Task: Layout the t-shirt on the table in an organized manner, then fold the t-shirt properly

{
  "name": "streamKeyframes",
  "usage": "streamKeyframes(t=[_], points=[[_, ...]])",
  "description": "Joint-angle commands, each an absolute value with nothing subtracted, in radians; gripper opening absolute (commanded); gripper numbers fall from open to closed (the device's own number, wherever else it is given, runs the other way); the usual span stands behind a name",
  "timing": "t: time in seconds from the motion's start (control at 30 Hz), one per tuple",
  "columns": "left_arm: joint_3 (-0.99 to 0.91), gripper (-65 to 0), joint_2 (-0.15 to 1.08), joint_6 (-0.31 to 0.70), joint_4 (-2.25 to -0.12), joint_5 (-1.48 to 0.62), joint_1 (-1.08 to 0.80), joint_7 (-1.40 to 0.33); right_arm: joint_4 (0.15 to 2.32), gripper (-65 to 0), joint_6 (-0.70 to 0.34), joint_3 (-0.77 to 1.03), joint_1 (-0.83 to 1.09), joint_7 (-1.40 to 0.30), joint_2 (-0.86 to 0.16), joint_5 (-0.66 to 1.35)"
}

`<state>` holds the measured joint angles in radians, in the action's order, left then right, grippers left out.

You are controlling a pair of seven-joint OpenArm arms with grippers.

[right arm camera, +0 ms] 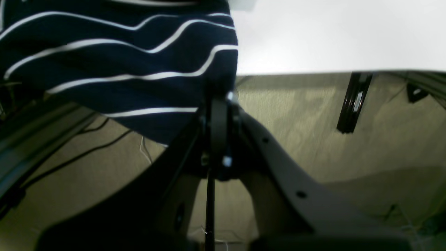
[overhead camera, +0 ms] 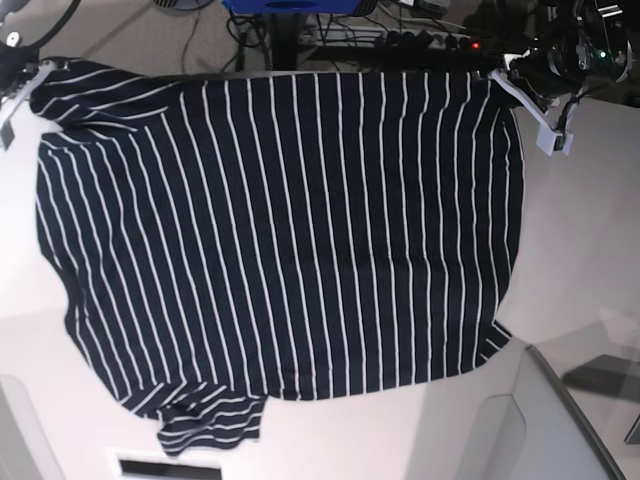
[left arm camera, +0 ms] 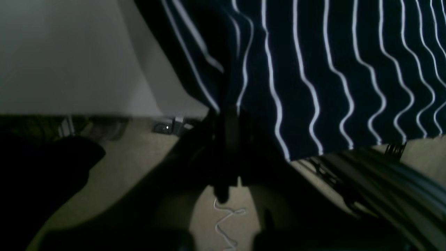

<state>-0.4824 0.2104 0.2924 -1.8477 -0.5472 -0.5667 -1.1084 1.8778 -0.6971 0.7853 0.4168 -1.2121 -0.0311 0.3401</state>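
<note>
The left end effector (left arm camera: pixel 226 115) is pressed together on the shirt (overhead camera: pixel 280 240), pinching a corner of its striped cloth at the desk's far edge. From that pinch the fabric runs up and to the right in the left wrist view, its white stripes wavy, with the hem hanging just past the desk edge. To the left of this end effector lies bare desk (left arm camera: pixel 62 55), and below it the floor (left arm camera: pixel 132 153) with a thin white cord (left arm camera: pixel 226 216).

The right end effector (right arm camera: pixel 219 101) is likewise closed, gripping the shirt's other far corner. In the right wrist view the cloth spreads up and to the left from the grip, sagging a little below the desk edge. To the right of the grip is bare desk, and beneath it the floor, where black cables (right arm camera: pixel 87 146) lie.

In the base view the left end effector (overhead camera: pixel 505 78) sits at the shirt's top right corner and the right end effector (overhead camera: pixel 40 72) at its top left. Between them the far edge is stretched nearly straight along the desk's far edge. The rest of the shirt lies flat and spread toward the near side, with one sleeve (overhead camera: pixel 210 420) bunched at the near left.
</note>
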Motion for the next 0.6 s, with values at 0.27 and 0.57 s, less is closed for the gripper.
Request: streamKeyframes(t=[0.27,0.57], points=[[-0.587,-65.0,0.220,0.294,-1.916,-0.552,-0.657,-1.096,1.896,-64.5,-0.698,0.783,0.443,-1.207,-0.044,0.341],[-0.638,-65.0,0.191,0.294,-1.880,-0.547,-0.636,-1.092,1.894,-64.5,-0.698,0.782,0.435,-1.207,-0.044,0.341]])
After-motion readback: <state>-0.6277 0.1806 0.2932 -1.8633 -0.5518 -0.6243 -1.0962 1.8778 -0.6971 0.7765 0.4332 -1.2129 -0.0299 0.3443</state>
